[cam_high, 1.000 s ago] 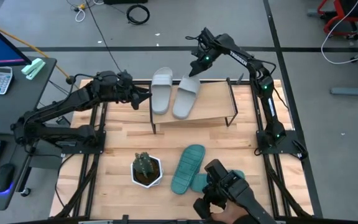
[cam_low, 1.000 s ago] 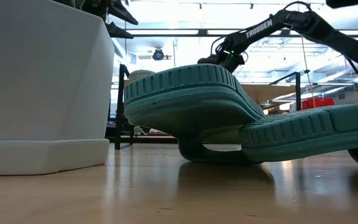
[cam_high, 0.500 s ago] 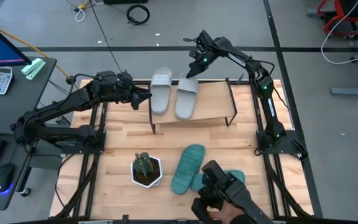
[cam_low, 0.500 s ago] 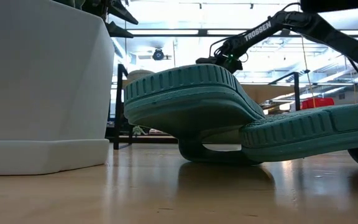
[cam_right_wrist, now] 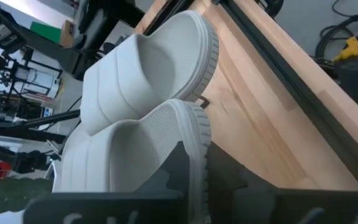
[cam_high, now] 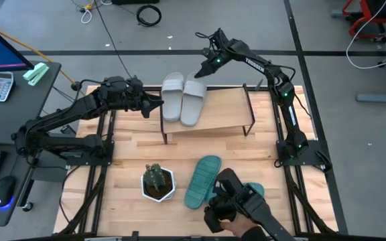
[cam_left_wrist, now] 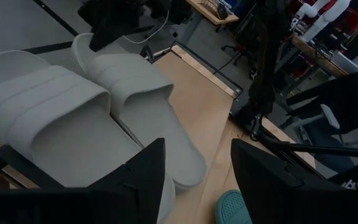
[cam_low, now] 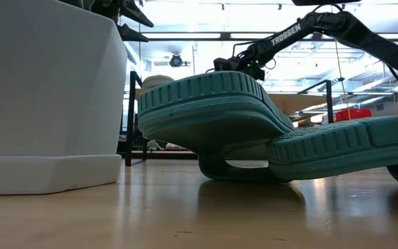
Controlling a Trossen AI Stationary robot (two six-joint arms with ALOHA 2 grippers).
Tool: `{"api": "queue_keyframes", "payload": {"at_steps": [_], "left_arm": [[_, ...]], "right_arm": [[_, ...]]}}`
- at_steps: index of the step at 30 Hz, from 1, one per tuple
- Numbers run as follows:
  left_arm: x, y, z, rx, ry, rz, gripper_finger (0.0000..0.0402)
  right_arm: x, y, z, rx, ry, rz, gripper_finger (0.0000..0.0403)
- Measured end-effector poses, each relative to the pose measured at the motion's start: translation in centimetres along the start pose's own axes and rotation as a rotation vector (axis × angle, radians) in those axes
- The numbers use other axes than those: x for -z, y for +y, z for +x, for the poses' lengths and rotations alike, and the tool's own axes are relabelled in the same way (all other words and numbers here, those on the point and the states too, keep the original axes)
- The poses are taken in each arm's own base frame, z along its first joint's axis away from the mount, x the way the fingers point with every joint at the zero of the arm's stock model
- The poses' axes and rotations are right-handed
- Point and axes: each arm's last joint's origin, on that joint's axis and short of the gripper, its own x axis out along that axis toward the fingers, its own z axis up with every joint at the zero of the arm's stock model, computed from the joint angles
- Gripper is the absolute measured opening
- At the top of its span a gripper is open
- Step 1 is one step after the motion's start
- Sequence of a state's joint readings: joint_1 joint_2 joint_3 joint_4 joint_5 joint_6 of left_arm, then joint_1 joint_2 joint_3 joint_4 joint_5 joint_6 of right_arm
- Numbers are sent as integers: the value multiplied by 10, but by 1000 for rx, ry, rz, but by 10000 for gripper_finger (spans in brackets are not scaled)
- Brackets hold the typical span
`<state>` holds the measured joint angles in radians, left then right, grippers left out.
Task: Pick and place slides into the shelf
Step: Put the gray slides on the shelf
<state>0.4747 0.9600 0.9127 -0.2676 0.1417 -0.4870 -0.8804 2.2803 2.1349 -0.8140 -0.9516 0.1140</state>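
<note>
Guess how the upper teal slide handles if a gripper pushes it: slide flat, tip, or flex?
The upper teal slide lies propped across its mate, so a push would likely rock it off rather than slide it flat. Its thick ridged sole looks rubbery: probably some flex, decent grip on the wooden tabletop.

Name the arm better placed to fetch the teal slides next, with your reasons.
Probably left. The left gripper hangs open and free beside the shelf; the right gripper is shut on a grey slide. Neither is near the teal slides.
</note>
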Motion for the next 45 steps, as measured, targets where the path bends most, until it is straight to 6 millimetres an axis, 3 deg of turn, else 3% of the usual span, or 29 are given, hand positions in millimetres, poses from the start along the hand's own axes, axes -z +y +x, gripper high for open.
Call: {"api": "queue_keyframes", "payload": {"at_steps": [12,23,45], "left_arm": [[0,0,0,6,3,-2,185],[2,1,0,-3,22,-3,179],[2,1,0,-3,22,-10,175]], "right_arm": [[9,-5,-8,-9,56,99,29],[-5,2,-48,-10,-40,33,29],[-8,1,-26,25,-39,-9,40]]}}
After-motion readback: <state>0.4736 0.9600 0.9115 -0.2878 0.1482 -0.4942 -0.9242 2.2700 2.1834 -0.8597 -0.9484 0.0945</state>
